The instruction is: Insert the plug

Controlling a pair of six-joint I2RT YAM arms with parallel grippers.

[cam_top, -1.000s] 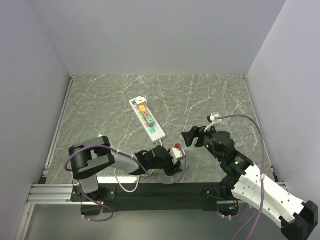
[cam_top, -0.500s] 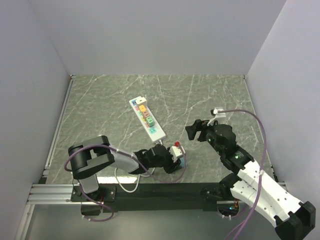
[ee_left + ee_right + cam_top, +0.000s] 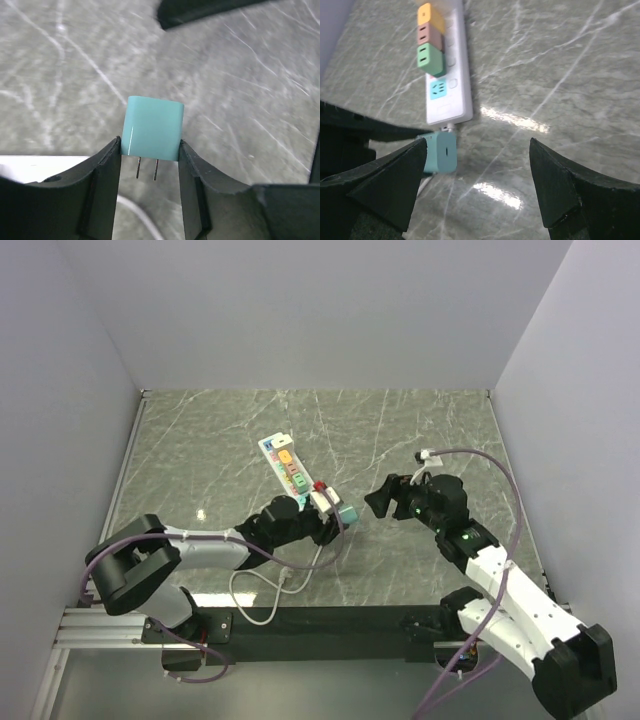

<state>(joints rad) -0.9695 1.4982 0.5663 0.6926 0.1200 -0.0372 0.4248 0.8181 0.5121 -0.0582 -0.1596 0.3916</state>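
My left gripper (image 3: pixel 150 150) is shut on a teal plug (image 3: pixel 153 128), its two metal prongs (image 3: pixel 146 167) pointing back toward the wrist. In the top view the plug (image 3: pixel 345 512) hangs just past the near end of the white power strip (image 3: pixel 292 475), held by the left gripper (image 3: pixel 335 508). The strip (image 3: pixel 449 85) carries an orange, a brown and a green cube, then a free blue socket (image 3: pixel 438 90). My right gripper (image 3: pixel 385 497) stands open a little right of the plug (image 3: pixel 441 151), with nothing between its fingers (image 3: pixel 395 185).
The strip's white cable (image 3: pixel 265 590) loops over the marble table toward the near edge. Grey walls close off the left, back and right. A black rail (image 3: pixel 300 625) with both arm bases runs along the near edge.
My left arm has stretched away from the near edge and carried the plug up to the strip's near end. The right gripper shifted slightly and stays open.
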